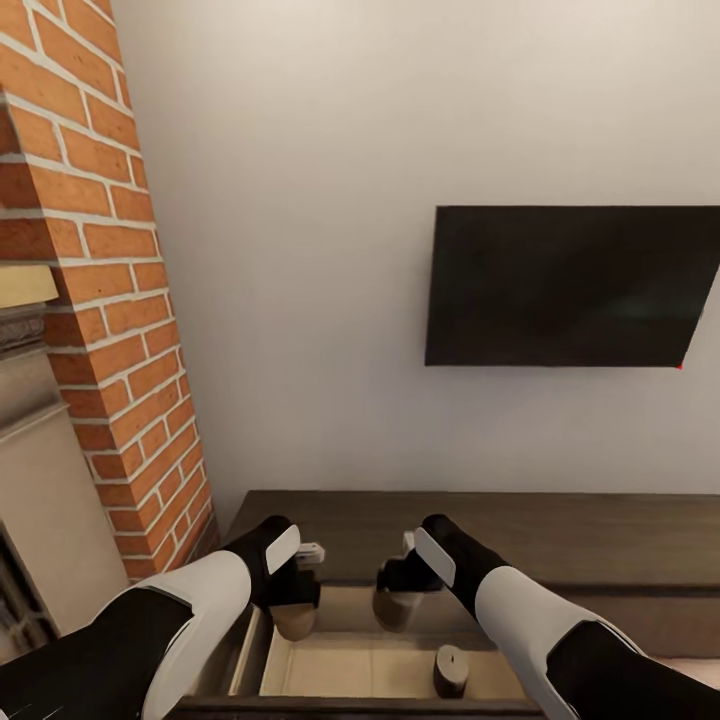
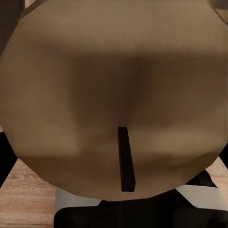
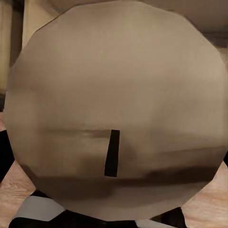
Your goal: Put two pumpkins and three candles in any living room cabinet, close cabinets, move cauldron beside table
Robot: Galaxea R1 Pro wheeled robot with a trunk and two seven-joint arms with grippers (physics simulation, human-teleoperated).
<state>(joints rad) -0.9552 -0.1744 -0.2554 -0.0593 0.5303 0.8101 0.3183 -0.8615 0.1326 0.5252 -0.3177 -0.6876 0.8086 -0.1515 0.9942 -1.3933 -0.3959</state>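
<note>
Quick status from my end: I've got a candle in each hand over the open drawer of the cabinet. Starting at 9 o'clock there's the brick chimney, nothing to do with the job.

Moving in, around 7 o'clock, my left gripper is pinched onto the left candle, hanging over the drawer's pale inside. Just right of centre, at about 6 o'clock, the right gripper is clamped on the right candle, also above the drawer. Further right, near 5 o'clock, the third candle is standing upright on the drawer floor, so that one's done. The TV is up at 3 o'clock on the wall.

So I'd call it one of three candles stowed, two about to go in; pumpkins, closing up and the cauldron all look like they're left.

The head view gives me the whole layout. The wrist cams give the close-ups instead: the left candle's flat top with its dark wick, and same for the right candle and wick, both sitting square in the grip
</note>
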